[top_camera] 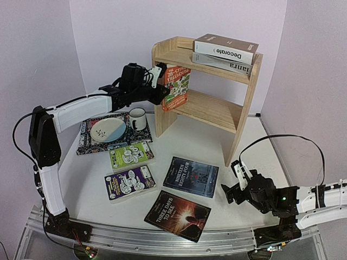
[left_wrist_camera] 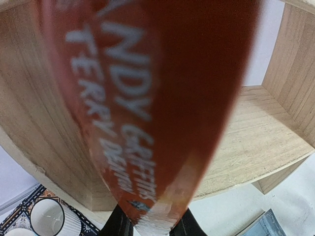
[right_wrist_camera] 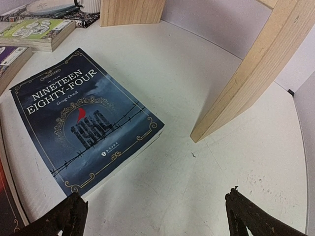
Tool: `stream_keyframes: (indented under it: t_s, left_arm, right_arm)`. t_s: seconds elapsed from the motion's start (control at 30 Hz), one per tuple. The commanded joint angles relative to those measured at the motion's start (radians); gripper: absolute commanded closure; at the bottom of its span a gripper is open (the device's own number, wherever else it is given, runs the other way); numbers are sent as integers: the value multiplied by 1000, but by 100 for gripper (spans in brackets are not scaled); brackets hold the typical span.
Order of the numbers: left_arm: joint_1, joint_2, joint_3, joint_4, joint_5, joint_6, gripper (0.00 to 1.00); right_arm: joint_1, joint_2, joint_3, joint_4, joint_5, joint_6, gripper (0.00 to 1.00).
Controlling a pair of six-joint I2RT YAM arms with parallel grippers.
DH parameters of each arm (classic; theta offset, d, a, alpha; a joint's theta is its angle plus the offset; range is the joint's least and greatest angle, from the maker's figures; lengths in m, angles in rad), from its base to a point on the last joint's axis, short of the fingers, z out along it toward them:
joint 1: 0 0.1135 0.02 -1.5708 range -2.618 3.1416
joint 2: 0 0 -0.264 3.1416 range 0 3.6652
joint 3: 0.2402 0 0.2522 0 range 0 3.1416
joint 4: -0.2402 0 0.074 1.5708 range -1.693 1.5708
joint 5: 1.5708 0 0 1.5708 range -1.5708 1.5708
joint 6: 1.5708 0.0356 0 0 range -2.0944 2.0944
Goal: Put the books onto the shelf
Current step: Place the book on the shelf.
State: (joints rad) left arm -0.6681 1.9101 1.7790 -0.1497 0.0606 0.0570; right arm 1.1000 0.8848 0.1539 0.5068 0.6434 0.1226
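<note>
The left gripper [top_camera: 159, 81] grips the orange book [top_camera: 177, 86] and holds it upright, long axis vertical, at the front of the shelf's [top_camera: 217, 111] lower tier, close to its left side panel. The left arm is stretched toward the shelf. The right gripper [top_camera: 233, 181], wide open and empty, hangs low before the shelf's right panel.

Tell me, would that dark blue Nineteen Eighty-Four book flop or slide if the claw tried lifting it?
The blue book seems a thin-covered paperback, so gripped by one edge it would probably sag. Flat on the smooth white table, it would likely slide when pushed. Its thick page block hints at some weight.
</note>
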Motion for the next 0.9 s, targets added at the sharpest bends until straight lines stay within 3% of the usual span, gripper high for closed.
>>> stream_keyframes:
  t_s: [0.0,0.17,0.3,0.37,0.5,0.67,0.87]
  left_arm:
    - [12,4,71,94,-34,3,82]
    - [14,-7,53,94,-50,3,74]
    - [13,-22,36,96,-39,0,51]
    - [13,-28,31,96,-35,-3,46]
    - [15,-33,27,98,-39,-5,50]
    - [16,-35,28,99,-44,-12,75]
    - [24,-27,35,112,-51,-13,76]
  right_arm:
    - [0,3,12,21,14,-11,2]
    - [-1,5,12,21,10,-11,2]
    - [-1,13,15,22,6,-12,2]
    - [-1,16,16,21,3,-12,2]
    - [-1,20,18,22,1,-14,2]
    - [-1,22,18,23,0,-13,2]
    - [-1,23,19,23,0,-14,2]
